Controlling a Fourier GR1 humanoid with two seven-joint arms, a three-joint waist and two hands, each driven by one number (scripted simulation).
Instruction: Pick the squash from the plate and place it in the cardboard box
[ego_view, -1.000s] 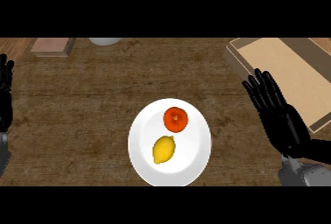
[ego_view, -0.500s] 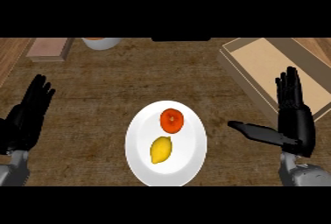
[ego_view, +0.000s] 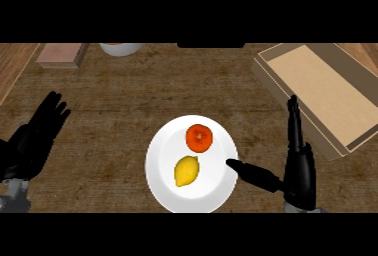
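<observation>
squash (ego_view: 186, 171): yellow, lying on white plate (ego_view: 164, 187), lower-left of centre, not held
tomato (ego_view: 199, 138): same plate, just above squash
right hand (ego_view: 295, 162): fingers straight and open, thumb tip over plate's right rim, near squash, not touching
left hand (ego_view: 33, 140): open, resting at left edge
cardboard box (ego_view: 326, 92): open, on table (ego_view: 133, 95), upper right, beyond right hand

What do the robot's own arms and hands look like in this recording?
Both hands are black, with slender segmented fingers and a thumb. The left hand looks glossy, and a bit of grey forearm shows beneath it at the lower edge. The right hand has a grey wrist piece below it. No cables, markings or sleeves are visible.
</observation>
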